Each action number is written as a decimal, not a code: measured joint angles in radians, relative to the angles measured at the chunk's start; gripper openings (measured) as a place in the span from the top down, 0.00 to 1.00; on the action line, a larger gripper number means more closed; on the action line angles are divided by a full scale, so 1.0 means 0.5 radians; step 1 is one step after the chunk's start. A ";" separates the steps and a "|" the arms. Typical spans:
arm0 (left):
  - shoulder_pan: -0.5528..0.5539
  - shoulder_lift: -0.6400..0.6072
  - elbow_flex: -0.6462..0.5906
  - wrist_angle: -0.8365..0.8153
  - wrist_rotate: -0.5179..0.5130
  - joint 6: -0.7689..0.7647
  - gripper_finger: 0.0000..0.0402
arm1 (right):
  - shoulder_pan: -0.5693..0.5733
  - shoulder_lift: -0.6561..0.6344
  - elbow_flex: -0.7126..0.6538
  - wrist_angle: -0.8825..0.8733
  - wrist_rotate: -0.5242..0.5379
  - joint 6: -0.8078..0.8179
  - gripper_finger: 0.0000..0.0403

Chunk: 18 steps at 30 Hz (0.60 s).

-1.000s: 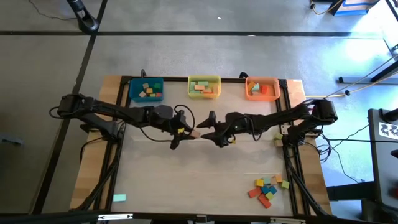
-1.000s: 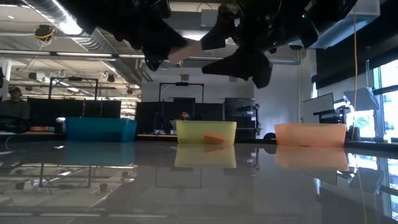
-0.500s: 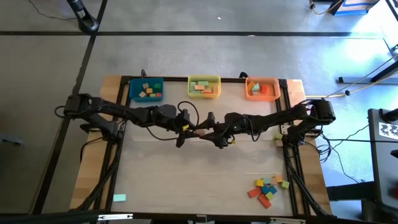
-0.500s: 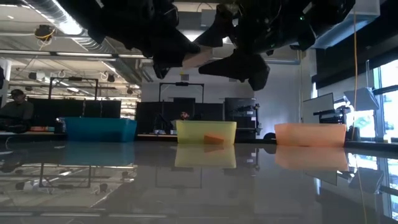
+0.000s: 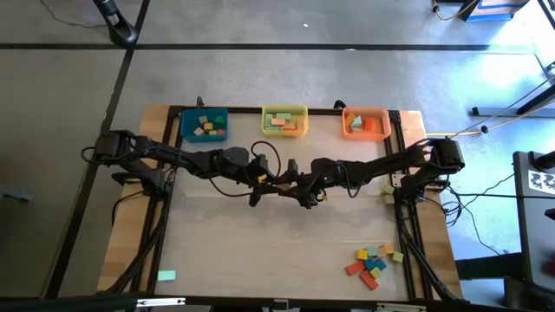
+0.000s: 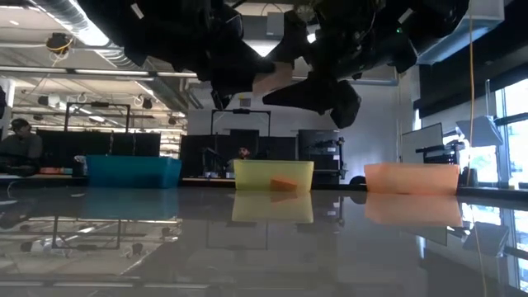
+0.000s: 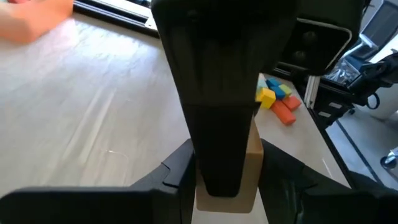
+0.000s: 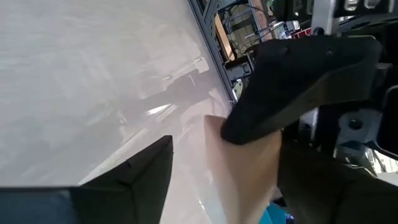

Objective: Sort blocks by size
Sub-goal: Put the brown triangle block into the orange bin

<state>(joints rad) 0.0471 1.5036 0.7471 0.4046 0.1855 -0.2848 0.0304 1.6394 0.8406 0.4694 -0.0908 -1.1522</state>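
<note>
Tan wooden block [image 7: 227,180], rectangular, sits clamped between the left gripper [image 5: 260,184] fingers [image 7: 180,180], held in the air above the middle of the light wooden table [image 5: 217,251]. Left fingers are part closed, pressing the block's two sides. Right gripper [image 5: 290,180] is nose to nose with the left one; one dark right finger [image 8: 292,87] lies across the top of the same block, the other [image 8: 124,168] stands off to the side, so its fingers look partly spread around the block. Whether both right fingers actually touch it is hard to tell from these angles. In the low view both grippers hang well above the tabletop with the block [image 6: 276,81] between them.

Both dark arms reach in from the table's side edges toward its centre. At the table's far edge stand three plastic bins: blue bin [image 5: 205,113], yellow bin [image 5: 284,109], orange bin [image 5: 365,112], each with blocks inside. Pile of mixed small blocks [image 5: 373,263], orange, teal, yellow, lies near the table's near right corner. One teal flat block [image 5: 166,276] lies near the near left corner.
</note>
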 joint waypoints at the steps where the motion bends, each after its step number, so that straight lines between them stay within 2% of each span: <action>1: 0.000 0.000 0.000 0.000 0.004 -0.001 0.70 | 0.001 0.000 0.000 0.001 -0.011 0.000 0.39; 18: -0.001 0.008 -0.003 -0.030 0.016 -0.023 0.70 | 0.004 0.074 0.002 0.090 0.002 -0.015 0.64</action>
<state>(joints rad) 0.0467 1.5078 0.7456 0.3895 0.1932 -0.2960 0.0322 1.6762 0.8413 0.5144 -0.0898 -1.1598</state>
